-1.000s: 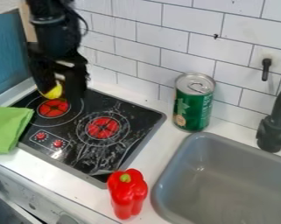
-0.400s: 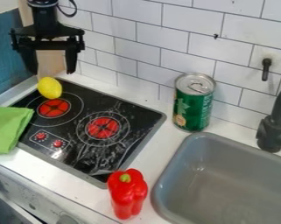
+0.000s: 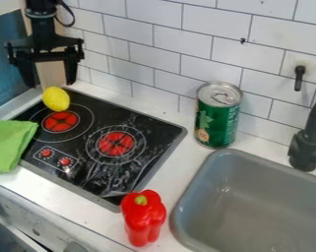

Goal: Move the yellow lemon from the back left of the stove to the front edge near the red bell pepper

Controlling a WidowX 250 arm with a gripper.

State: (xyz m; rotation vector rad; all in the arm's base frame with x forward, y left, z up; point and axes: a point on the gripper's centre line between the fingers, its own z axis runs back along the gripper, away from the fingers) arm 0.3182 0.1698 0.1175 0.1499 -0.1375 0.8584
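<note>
Lifted from yellow lemon (image 3: 55,99), black gripper (image 3: 50,84) just above it, jaws spread wide, lemon on stovetop (image 3: 139,129)

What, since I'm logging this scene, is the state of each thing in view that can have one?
Claw: open, above the lemon
Lemon: ungripped, at the stove's far corner
Green can: upright
Red pepper: upright, stem on top
Green cloth: spread out, overlapping the stove's edge
Stove: red burner centres; on or off, cannot tell
</note>
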